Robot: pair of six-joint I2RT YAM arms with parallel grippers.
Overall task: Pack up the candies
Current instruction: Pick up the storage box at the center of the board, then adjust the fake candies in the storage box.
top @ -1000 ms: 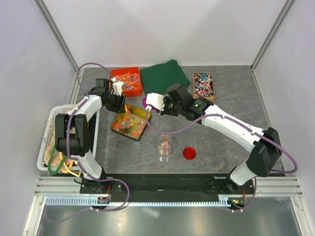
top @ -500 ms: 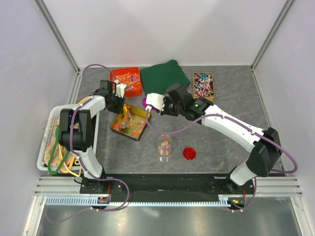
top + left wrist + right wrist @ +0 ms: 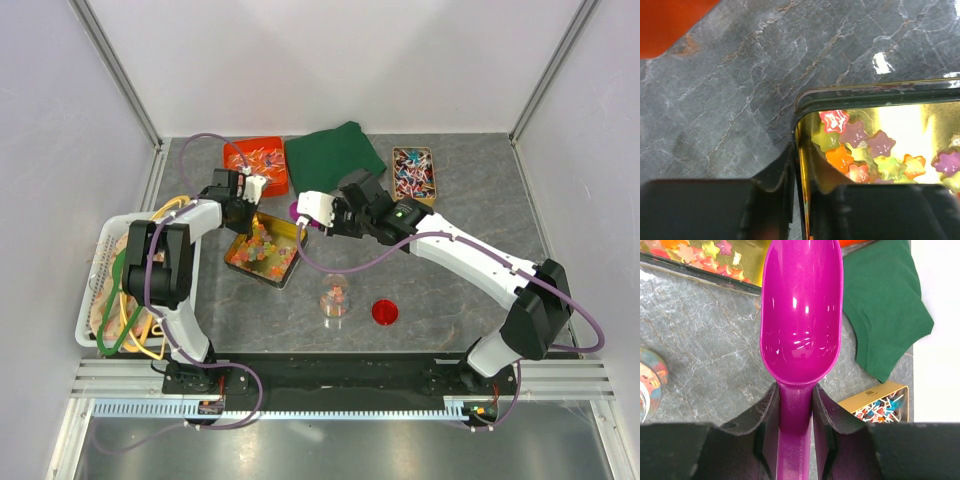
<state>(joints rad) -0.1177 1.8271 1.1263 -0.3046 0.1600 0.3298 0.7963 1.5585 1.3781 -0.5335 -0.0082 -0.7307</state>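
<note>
Carrying everything is the grey marbled bench (image 3: pixel 430 320). The largest loose thing on it, after a white basket at the left, is a green cloth (image 3: pixel 335 152) at the middle of the far edge. Next in size, a gold tin (image 3: pixel 870 88) sits left of the bench's middle and holds the candies (image 3: pixel 840 157), small star-shaped pieces in orange, yellow, pink and green. The left fingers (image 3: pixel 770 185) straddle the tin's wall at a far corner, one outside and one inside; whether they actually pinch the metal I cannot tell. The right fingers (image 3: pixel 767 415) are clenched on the handle of a magenta scoop (image 3: pixel 801 315), which is empty and hangs just beyond the tin's far side. A clear jar (image 3: pixel 335 298) with some coloured pieces in it stands toward the middle of the near edge, its red lid (image 3: pixel 385 312) beside it.

The scoop probably dips into the tin next. If the hold on that thin wall is loose, the scoop's push could slide or tip the tin and scatter candies. The jar stands unheld, so a careless pour could miss it or knock it over.
</note>
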